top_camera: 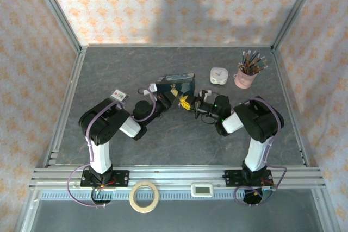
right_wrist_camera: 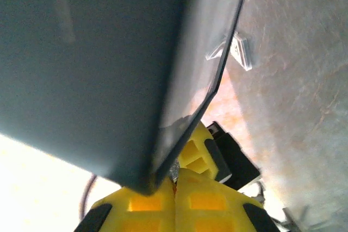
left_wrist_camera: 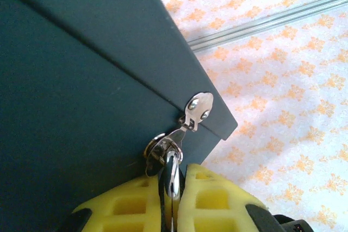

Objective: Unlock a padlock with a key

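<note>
Here, padlock (left_wrist_camera: 172, 173) clamped within left end effector (left_wrist_camera: 175, 188), beneath hasp (left_wrist_camera: 197, 110).

Tin (left_wrist_camera: 81, 107), dark teal, corner view. Silvery hasp (left_wrist_camera: 197, 110) at lid seam. Padlock (left_wrist_camera: 172, 168) hangs from hasp, shackle pinched between closed yellow fingers (left_wrist_camera: 217, 199) of left tool (left_wrist_camera: 174, 180). Floral-patterned wall (left_wrist_camera: 283, 107) behind.

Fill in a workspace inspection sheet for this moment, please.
Surface: grey table, mottled.
Job's things: padlock hangs at the tin's hasp; key likely the sliver between the right fingers.
Clutter: white case, pen cup, tape roll, small display.
Grippers: left fingers shut on padlock; right fingers shut at tin's edge.
Cables: purple leads loop along the arms.
Surroundings: patterned walls, metal frame.
</note>
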